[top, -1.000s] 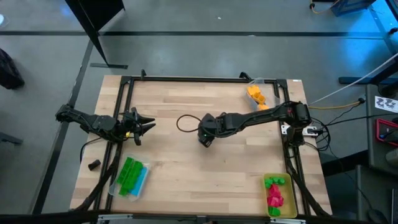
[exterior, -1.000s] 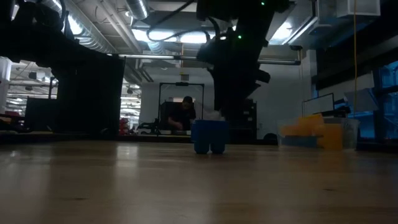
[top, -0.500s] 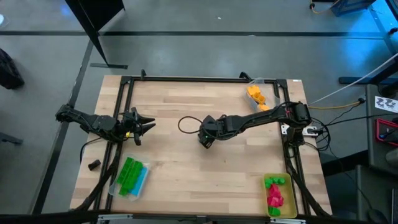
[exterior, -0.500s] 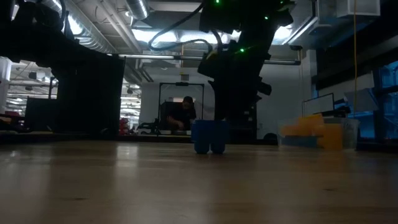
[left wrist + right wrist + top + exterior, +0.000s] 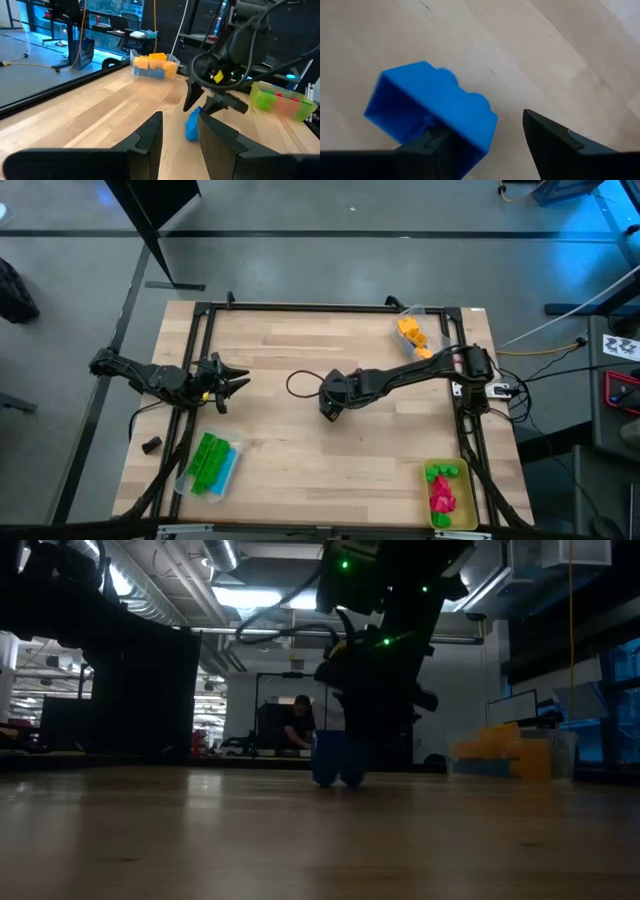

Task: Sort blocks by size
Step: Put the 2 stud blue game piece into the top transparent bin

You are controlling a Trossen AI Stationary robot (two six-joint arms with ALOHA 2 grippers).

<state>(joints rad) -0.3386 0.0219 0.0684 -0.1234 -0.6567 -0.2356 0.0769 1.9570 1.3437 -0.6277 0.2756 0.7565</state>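
At the left of the high view the left gripper (image 5: pixel 232 383) is parked by the table's left edge, its fingers spread and holding nothing. Below it, at lower left, a clear plastic tray (image 5: pixel 226 470) holds a tight stack of long green blocks (image 5: pixel 206 461).

At the centre of the frame the right gripper (image 5: pixel 331 406) is lowered over a lone blue block (image 5: pixel 193 124) lying on the bare wood. In the right wrist view the block (image 5: pixel 432 107) is seen tipped on the boards, a glossy hollow-bottomed brick with rounded studs. One dark finger is touching it and the other stands apart; the jaws are open and nothing is yet gripped. The step in hand is judged to be the pick-up of this last loose block. Next, the jaws need to be centred across the brick's flat sides and closed.

At upper right, yellow-orange blocks (image 5: pixel 409 330) sit in another clear tray. At lower right a yellow tray (image 5: pixel 470 502) holds red and green blocks (image 5: pixel 441 490). The table (image 5: pixel 270 360) is pale, smooth butcher-block wood.
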